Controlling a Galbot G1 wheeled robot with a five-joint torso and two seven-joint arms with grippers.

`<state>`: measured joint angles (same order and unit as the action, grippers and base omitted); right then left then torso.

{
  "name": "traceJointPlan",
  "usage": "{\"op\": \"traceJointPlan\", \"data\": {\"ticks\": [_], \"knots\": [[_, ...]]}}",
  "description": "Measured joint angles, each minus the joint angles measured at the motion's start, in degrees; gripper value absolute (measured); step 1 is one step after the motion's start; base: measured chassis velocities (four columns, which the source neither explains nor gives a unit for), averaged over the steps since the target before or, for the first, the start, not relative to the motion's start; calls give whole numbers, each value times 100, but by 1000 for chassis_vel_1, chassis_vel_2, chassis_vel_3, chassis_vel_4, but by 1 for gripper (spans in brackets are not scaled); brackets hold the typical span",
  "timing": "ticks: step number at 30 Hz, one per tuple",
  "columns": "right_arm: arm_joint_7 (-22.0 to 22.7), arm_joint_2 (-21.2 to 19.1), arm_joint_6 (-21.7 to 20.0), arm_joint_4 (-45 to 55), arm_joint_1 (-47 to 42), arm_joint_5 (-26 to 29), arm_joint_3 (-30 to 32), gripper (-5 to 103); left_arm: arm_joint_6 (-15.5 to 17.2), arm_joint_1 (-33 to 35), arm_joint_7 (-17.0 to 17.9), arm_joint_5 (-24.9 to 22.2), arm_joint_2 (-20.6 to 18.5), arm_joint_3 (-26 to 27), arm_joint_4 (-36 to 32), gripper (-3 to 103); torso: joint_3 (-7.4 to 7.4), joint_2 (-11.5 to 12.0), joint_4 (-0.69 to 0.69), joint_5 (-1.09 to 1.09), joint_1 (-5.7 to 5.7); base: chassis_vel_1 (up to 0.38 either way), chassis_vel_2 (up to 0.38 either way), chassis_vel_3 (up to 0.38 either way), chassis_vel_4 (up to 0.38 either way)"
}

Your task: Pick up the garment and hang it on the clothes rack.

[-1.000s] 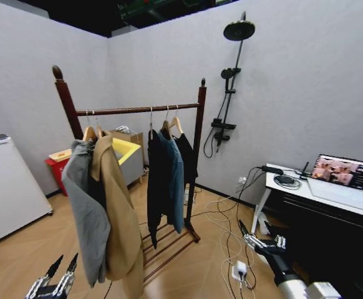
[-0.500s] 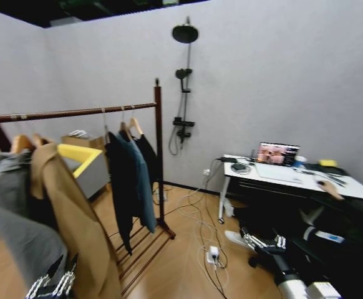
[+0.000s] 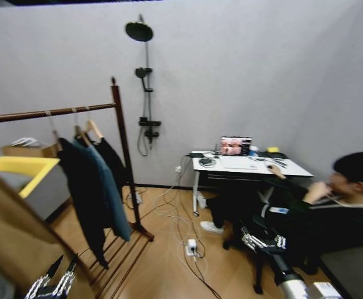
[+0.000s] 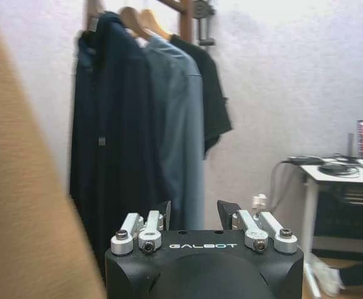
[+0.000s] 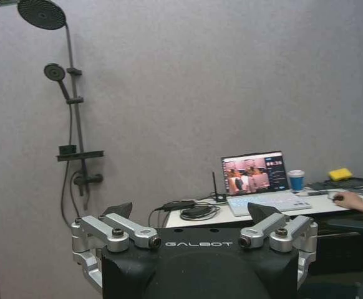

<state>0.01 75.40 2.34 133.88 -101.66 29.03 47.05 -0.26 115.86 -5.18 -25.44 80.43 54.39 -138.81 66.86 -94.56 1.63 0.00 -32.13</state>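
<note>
Test room: shower stand [image 3: 143, 81], laptop desk [image 3: 251, 165]

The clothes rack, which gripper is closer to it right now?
Left. The left gripper is beside the clothes rack, level with the hanging clothes, fingers open. The right gripper is farther off, toward the desk, also open.

head cam high, wide; wrist cams low, forward; share desk [image 3: 250, 167].
</note>
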Motion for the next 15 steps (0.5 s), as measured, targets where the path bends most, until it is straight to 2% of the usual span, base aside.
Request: {"op": "traceJointPlan", "data": {"ticks": [4, 8, 15], "knots": [[0, 0, 0, 0, 0, 0, 0, 100, 0, 0, -1, 0, 0, 0, 0, 46, 0, 0, -1, 0, 0, -75, -81, -70, -88], [0, 0, 0, 0, 1, 0, 0, 100, 0, 0, 0, 0, 0, 0, 0, 46, 0, 0, -4, 0, 0, 0, 0, 0, 0], [0, 0, 0, 0, 1, 0, 0, 100, 0, 0, 0, 0, 0, 0, 0, 46, 0, 0, -2, 0, 0, 0, 0, 0, 0]]}}
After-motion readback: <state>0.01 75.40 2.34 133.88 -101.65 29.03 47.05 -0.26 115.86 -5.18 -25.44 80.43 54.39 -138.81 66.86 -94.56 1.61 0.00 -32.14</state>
